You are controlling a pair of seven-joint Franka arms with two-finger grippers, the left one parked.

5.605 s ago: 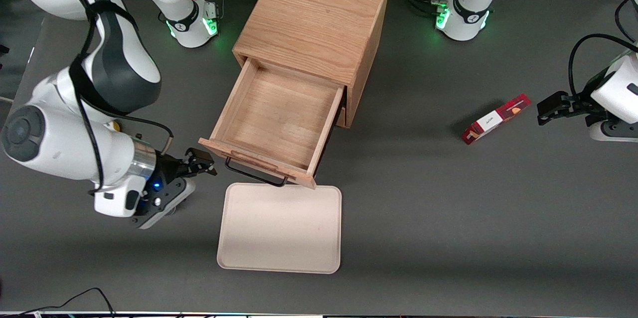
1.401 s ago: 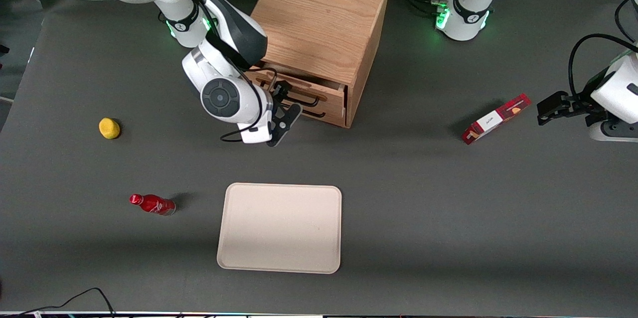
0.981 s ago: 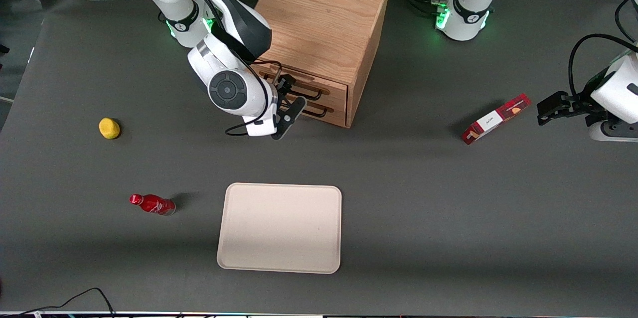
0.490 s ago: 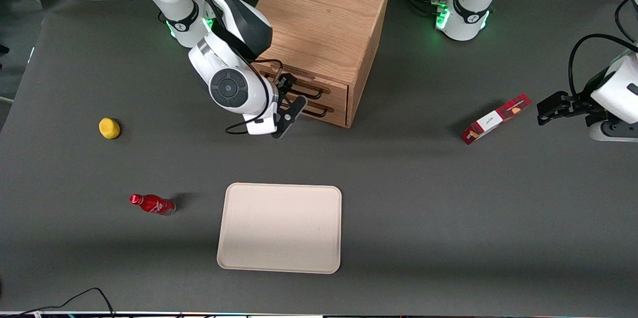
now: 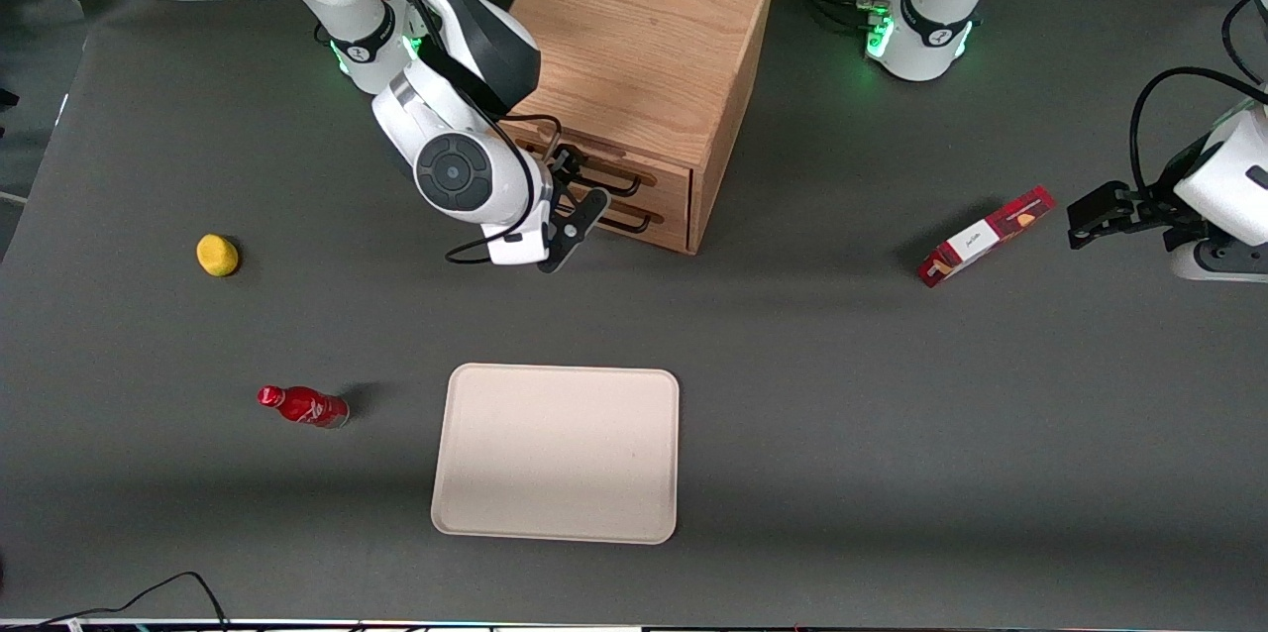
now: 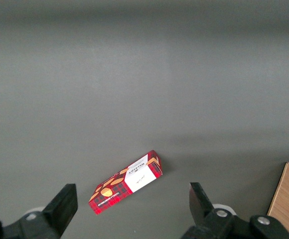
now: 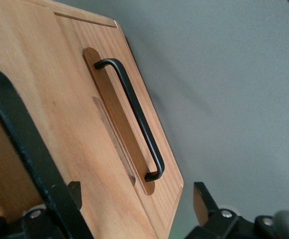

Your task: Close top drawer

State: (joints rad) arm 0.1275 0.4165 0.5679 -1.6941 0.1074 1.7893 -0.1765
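— Front view first: where's the top drawer [image 5: 634, 174]?
— Upper middle of the frame, pushed in flush with the oak cabinet [image 5: 634, 38], above the lower drawer [image 5: 662, 219].
— And the pincer [image 5: 567, 168]?
— Right at the top drawer's front, fingers [image 7: 200, 196] spread apart, gripping nothing. A beige tray [image 5: 555, 454] lies on the surface [image 5: 892, 414], nearer the camera.
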